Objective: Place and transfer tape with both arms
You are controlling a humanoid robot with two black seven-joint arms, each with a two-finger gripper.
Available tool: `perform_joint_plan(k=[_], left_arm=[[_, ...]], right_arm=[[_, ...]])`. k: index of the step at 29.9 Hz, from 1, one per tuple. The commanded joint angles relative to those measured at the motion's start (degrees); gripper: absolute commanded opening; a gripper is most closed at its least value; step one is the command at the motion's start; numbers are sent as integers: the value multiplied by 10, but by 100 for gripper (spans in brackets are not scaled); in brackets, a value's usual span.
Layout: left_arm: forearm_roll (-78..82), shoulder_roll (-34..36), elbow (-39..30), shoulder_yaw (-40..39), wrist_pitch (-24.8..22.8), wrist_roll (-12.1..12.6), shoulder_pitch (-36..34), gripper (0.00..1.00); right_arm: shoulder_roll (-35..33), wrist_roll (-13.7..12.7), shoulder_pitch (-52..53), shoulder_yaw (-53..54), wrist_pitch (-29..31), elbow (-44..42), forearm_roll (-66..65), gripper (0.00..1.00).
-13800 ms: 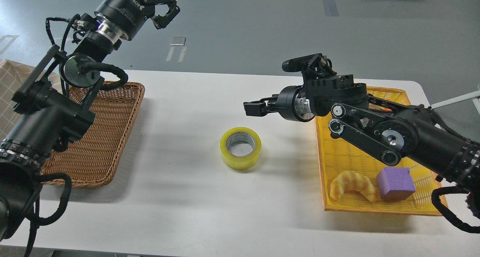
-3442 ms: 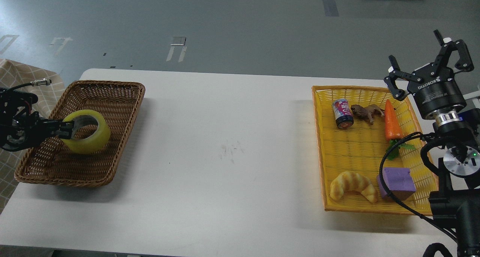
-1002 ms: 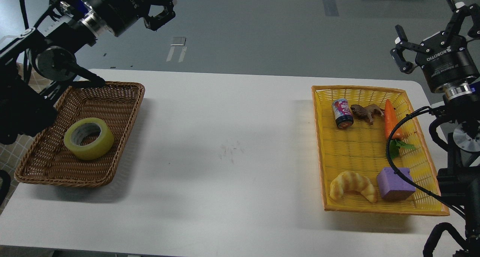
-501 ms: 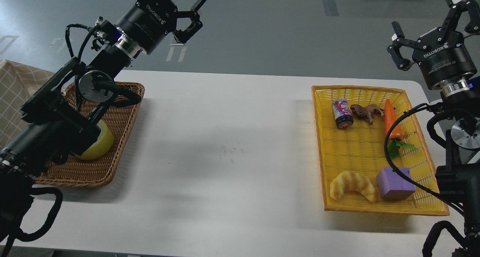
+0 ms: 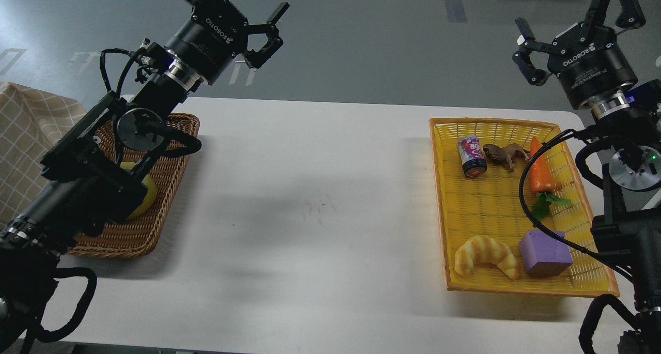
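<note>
Currently the tape [image 5: 145, 198] lies inside the brown wicker basket [image 5: 170, 175] at the left end of the white table [image 5: 310, 214]; only a small yellow portion of the roll shows, since the left arm [image 5: 93, 183] crosses in front of it, so its exact orientation cannot be told. The left gripper [image 5: 235, 5] is raised above the far edge of the table, well apart from the tape, with its fingers spread and nothing between them. The right gripper [image 5: 576, 13] is likewise raised at the upper right, fingers spread, empty, near the far right corner of the yellow plastic basket [image 5: 439, 199]. That basket holds a small can [image 5: 472, 156] lying beside a brown toy animal [image 5: 503, 154], a toy carrot [image 5: 539, 170] with green leaves, a croissant toy [image 5: 486, 256] and a purple cube [image 5: 545, 252]; the last two sit side by side at the near end.
</note>
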Motion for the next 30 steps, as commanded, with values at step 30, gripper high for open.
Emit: perform_joint_plan(k=[30], left_arm=[[7,-25,6,2,0,0,38,98]], right_arm=[[-8,1,-1,0,0,3,0,100]])
